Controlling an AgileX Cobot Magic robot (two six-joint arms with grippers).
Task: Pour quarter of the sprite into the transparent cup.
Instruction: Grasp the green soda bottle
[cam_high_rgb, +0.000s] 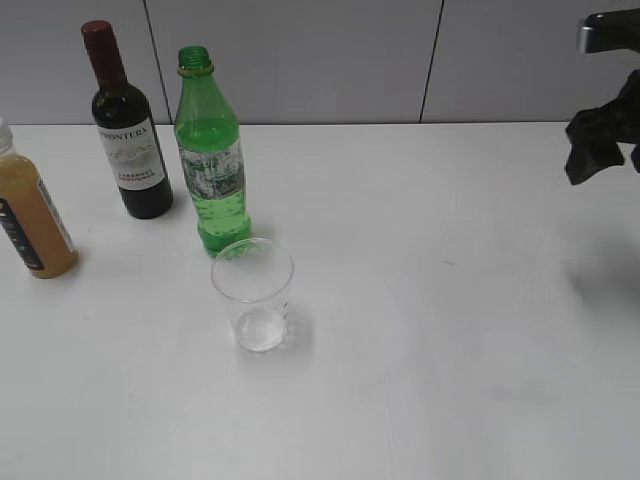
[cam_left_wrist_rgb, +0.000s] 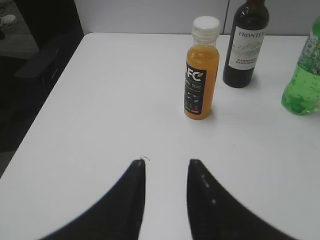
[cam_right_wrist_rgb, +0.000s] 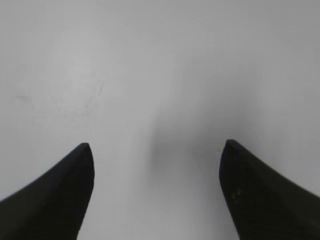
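The sprite (cam_high_rgb: 210, 150), a tall green plastic bottle with a pale label and no cap, stands upright at the back left of the white table; its lower part shows at the right edge of the left wrist view (cam_left_wrist_rgb: 303, 85). The transparent cup (cam_high_rgb: 254, 294) stands upright just in front of it and looks empty. My right gripper (cam_high_rgb: 600, 140) hangs above the table's far right, open and empty, and only bare table lies between its fingers in its wrist view (cam_right_wrist_rgb: 156, 150). My left gripper (cam_left_wrist_rgb: 166, 164) is open and empty over bare table and out of the exterior view.
A dark wine bottle (cam_high_rgb: 126, 125) with a white label stands left of the sprite. An orange juice bottle (cam_high_rgb: 28, 210) with a white cap stands at the left edge. The table's left edge drops off in the left wrist view (cam_left_wrist_rgb: 45, 115). A grey wall runs behind the table.
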